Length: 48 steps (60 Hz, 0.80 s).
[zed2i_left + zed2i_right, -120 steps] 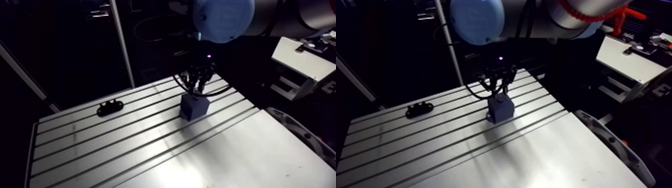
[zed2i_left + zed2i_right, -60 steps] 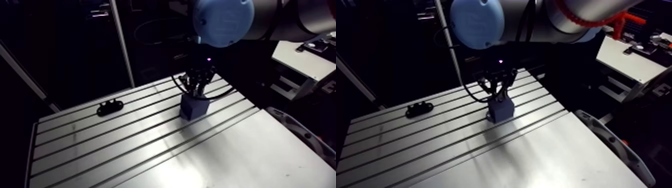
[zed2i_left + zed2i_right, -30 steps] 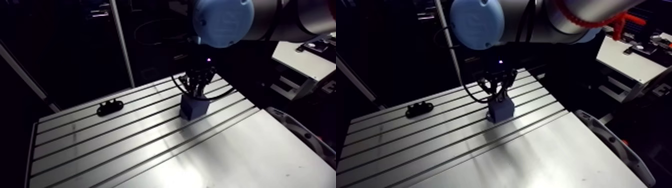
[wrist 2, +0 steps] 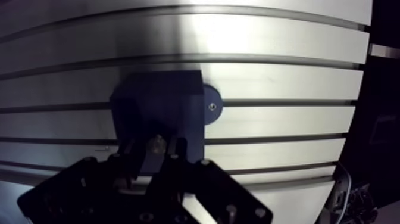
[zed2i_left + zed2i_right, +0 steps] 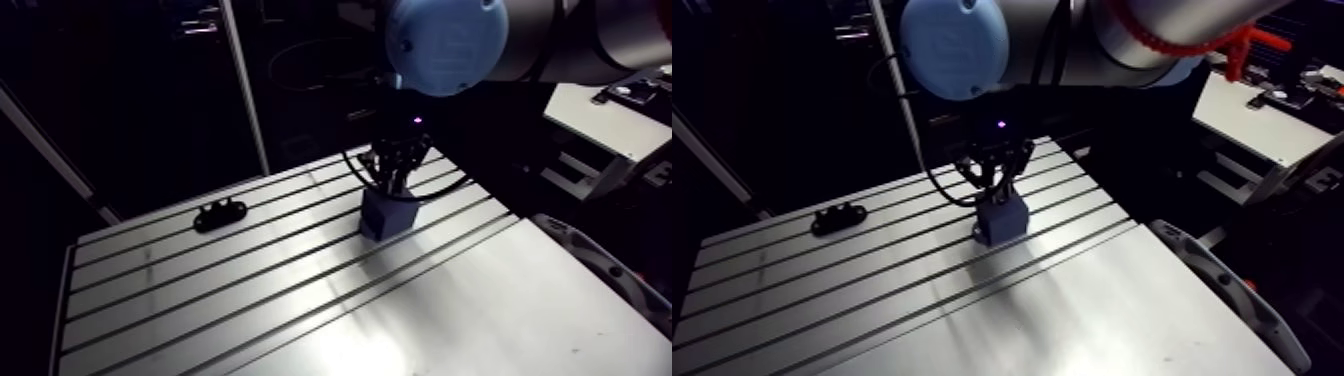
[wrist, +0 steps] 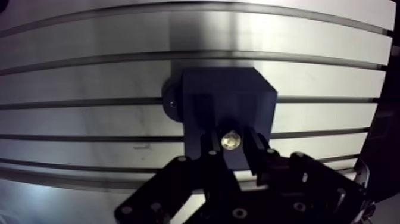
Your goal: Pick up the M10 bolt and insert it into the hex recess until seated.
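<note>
My tool (image 6: 232, 148) clamps the M10 bolt (image 6: 231, 140) | above blue block (image 6: 226, 95) | I judge it stiff, slick, light steel: hold shank squarely

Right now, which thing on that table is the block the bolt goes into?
On the slotted table, follow the arm down to its gripper, shut on the bolt: the block stands right beneath. It is the only boxy dark-blue thing; the other piece, set apart, is low and black.
</note>
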Each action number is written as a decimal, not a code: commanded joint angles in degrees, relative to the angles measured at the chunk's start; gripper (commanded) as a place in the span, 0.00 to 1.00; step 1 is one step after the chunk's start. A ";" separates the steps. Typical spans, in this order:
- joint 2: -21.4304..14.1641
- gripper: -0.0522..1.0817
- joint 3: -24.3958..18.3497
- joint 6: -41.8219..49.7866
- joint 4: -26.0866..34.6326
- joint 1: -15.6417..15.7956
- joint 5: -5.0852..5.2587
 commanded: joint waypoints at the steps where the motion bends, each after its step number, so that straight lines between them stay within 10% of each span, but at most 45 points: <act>1: -0.01 0.61 0.17 0.00 0.00 0.00 0.00; 48: -0.27 0.63 0.43 0.08 -0.09 0.00 0.00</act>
